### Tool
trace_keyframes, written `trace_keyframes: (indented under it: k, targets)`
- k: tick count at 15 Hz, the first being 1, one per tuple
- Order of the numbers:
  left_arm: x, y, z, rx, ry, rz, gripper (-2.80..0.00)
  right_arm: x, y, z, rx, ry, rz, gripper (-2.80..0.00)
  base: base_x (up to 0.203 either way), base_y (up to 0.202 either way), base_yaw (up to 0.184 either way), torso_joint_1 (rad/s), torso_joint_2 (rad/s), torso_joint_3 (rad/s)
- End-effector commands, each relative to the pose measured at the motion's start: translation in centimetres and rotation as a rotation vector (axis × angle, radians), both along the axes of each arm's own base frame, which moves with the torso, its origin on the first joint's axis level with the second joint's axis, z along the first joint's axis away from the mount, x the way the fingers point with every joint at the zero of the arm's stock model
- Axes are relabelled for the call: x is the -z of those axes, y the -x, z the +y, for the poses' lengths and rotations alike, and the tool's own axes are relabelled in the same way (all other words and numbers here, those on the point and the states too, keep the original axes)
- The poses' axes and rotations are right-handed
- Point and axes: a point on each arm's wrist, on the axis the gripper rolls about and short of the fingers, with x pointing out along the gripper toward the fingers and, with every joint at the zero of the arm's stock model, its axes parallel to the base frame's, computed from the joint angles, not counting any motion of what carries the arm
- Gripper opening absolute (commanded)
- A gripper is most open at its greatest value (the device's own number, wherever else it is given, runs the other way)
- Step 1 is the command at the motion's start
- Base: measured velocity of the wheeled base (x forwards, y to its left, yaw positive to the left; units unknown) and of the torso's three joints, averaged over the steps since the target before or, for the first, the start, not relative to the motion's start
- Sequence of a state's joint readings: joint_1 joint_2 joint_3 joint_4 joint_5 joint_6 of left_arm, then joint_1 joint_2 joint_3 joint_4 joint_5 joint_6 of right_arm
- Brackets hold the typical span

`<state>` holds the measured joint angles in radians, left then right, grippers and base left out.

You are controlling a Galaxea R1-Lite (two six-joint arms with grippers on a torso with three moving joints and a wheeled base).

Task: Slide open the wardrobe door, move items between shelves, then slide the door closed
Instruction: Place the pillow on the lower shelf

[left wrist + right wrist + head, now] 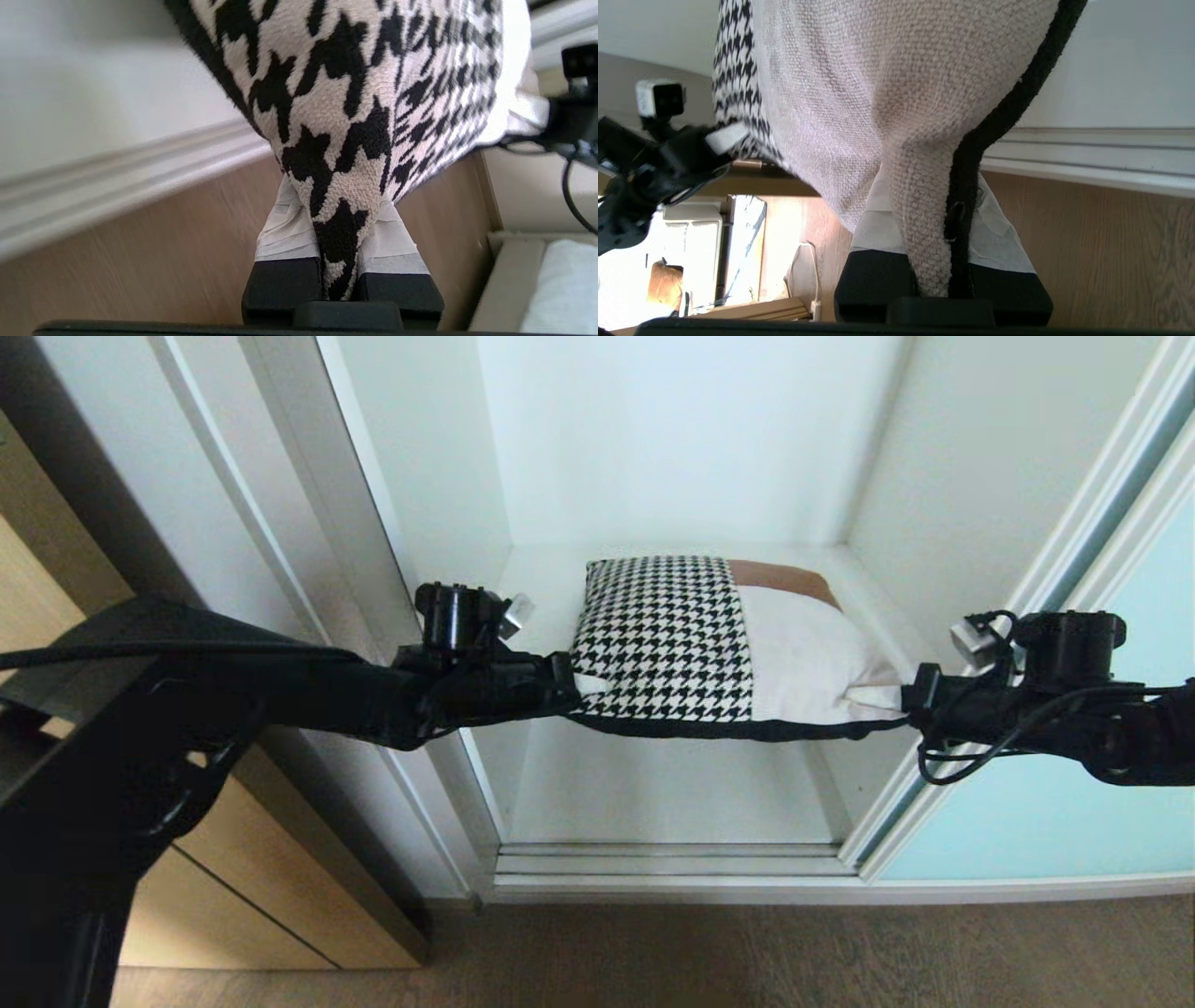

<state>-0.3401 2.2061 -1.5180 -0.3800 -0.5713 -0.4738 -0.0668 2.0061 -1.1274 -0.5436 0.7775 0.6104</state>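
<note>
Cushion slung btwn both grippers, wardrobe open.

We've got the sliding wardrobe door open, shelves beneath, cushion spanning both; left gripper and right each clamped on a corner. Thin pinches: uneven pull could slip one.

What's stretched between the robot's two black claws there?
A cushion, houndstooth on one half and cream on the other. The left gripper and right gripper each pinch a corner with their fingers; the head view shows it.
</note>
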Motion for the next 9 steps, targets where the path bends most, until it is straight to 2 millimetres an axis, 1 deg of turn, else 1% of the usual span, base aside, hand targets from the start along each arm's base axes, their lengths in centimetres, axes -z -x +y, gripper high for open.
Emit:
trace_keyframes:
  k: [1, 3, 5, 7, 9]
  targets:
    - [-2.9, 3.1, 0.5, 0.012, 0.012, -0.030, -2.80, -1.8, 1.9, 0.2, -0.005, -0.001, -0.036, -2.80, 0.000, 0.000, 0.000, 0.000, 0.00, 0.000]
    - [-3.2, 4.9, 0.7, 0.014, 0.009, -0.046, -2.80, -3.2, 3.6, 0.6, -0.015, 0.001, -0.062, -2.80, 0.000, 0.000, 0.000, 0.000, 0.00, 0.000]
    - [-4.0, 7.1, 0.7, -0.002, 0.000, -0.061, -2.80, -4.3, 5.7, 0.9, -0.021, 0.002, -0.079, -2.80, 0.000, 0.000, 0.000, 0.000, 0.00, 0.000]
    - [-4.7, 9.3, 0.5, -0.020, -0.014, -0.067, -2.80, -4.8, 7.7, 1.5, -0.035, 0.001, -0.081, -2.80, 0.000, 0.000, 0.000, 0.000, 0.00, 0.000]
    - [-4.9, 11.6, 0.0, -0.017, -0.028, -0.065, -2.80, -5.3, 9.8, 1.7, -0.041, 0.001, -0.092, -2.80, 0.000, 0.000, 0.000, 0.000, 0.00, 0.000]
